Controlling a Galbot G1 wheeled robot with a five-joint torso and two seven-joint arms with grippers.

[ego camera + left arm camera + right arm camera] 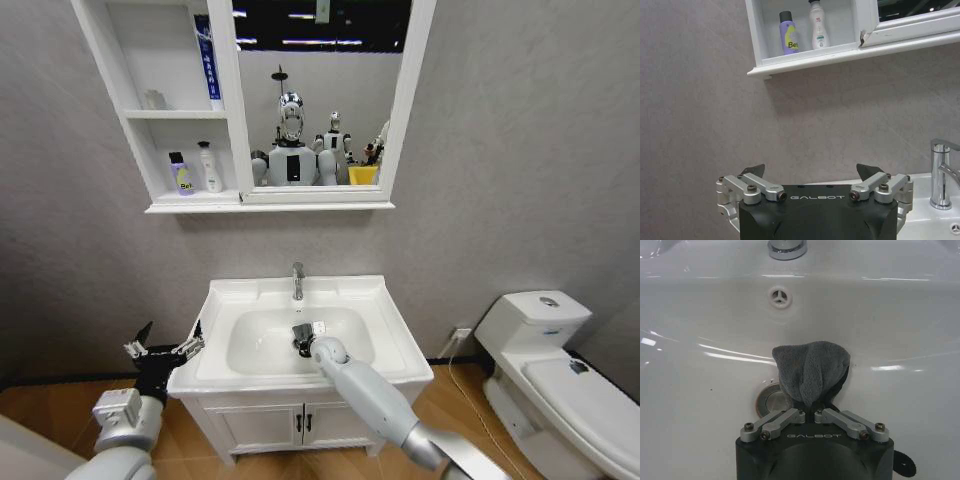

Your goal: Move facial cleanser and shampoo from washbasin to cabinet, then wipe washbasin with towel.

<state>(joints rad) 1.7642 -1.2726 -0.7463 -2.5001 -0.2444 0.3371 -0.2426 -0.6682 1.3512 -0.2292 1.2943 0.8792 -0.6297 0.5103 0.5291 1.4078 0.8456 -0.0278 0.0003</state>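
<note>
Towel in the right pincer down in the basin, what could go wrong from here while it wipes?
1. The towel is pinched only at one bunched end by the right pincer, so dragging it across the washbasin might pull it loose.
2. The cloth hangs right beside the drain; a pass there may snag it.
3. The tap stands just behind the bowl, so a far stroke could bump it.
The left pincer waits open, left of the basin.

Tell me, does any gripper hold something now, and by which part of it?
The right gripper holds the towel by its bunched end, inside the washbasin. The left gripper is open and holds nothing.
</note>
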